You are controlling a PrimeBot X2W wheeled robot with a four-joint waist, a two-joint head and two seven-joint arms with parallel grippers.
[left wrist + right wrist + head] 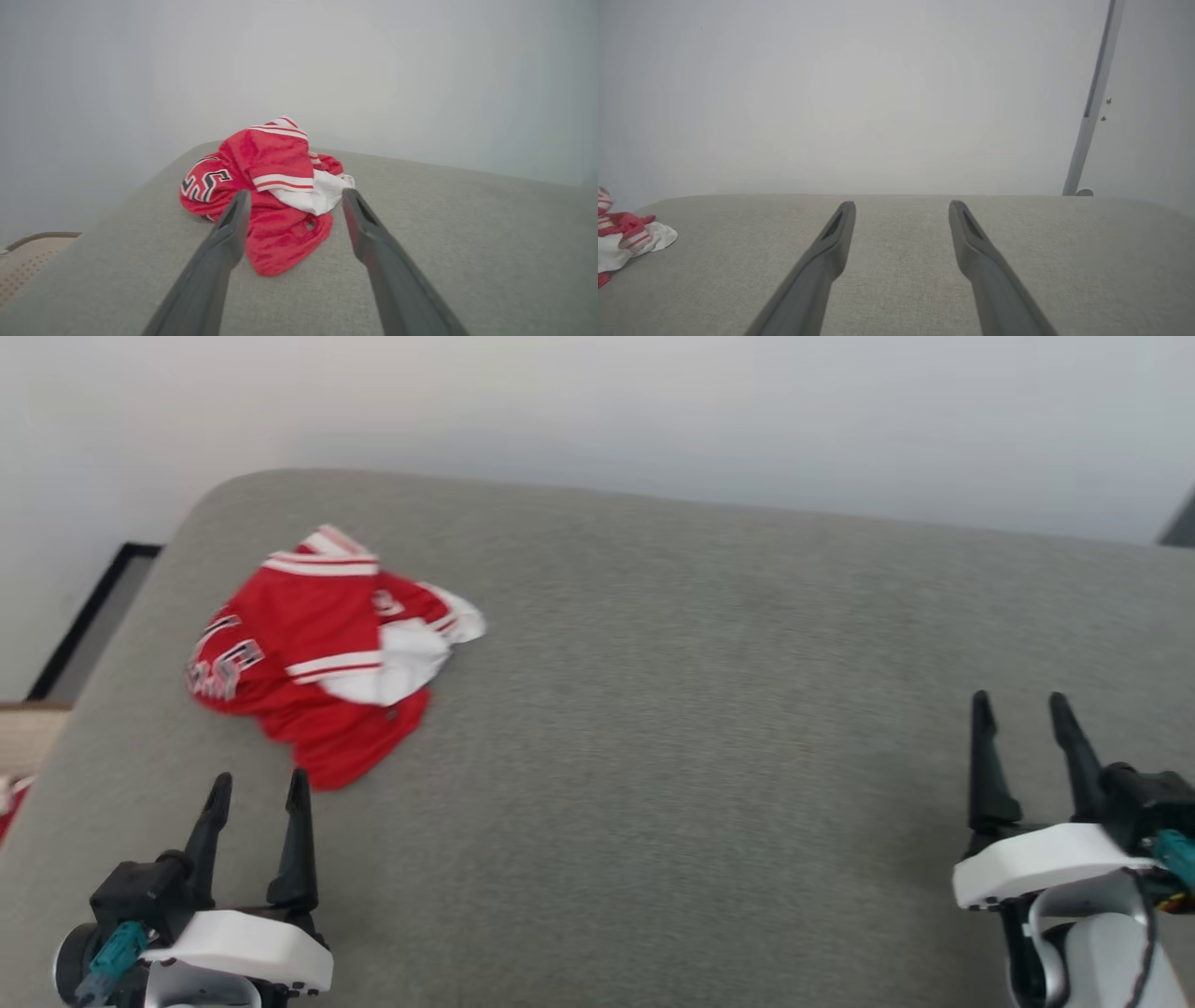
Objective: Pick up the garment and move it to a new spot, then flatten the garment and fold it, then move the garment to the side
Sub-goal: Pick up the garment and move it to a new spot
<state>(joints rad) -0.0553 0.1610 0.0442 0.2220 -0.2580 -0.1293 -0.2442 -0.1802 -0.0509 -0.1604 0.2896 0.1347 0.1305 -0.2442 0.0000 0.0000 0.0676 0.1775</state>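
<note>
The garment [308, 658], a red jersey with white sleeves and striped trim, lies crumpled at the far left of the grey cushioned surface [700, 709]. Black lettering shows on its left side. My left gripper [259, 787] hovers open just short of its near edge, nothing between the fingers. In the left wrist view the garment [271, 196] sits straight ahead between and beyond the open left gripper [294, 198]. My right gripper [1019, 705] stands open at the right, far from the jersey. The right wrist view catches the garment [626, 233] at its left edge, with the right gripper [901, 207] over bare fabric.
A pale wall [653, 411] rises behind the surface. The surface's left edge drops to a floor with a dark-framed panel [84, 616] and a beige patch [28, 733]. A grey vertical bar [1092, 102] stands at the wall on the right.
</note>
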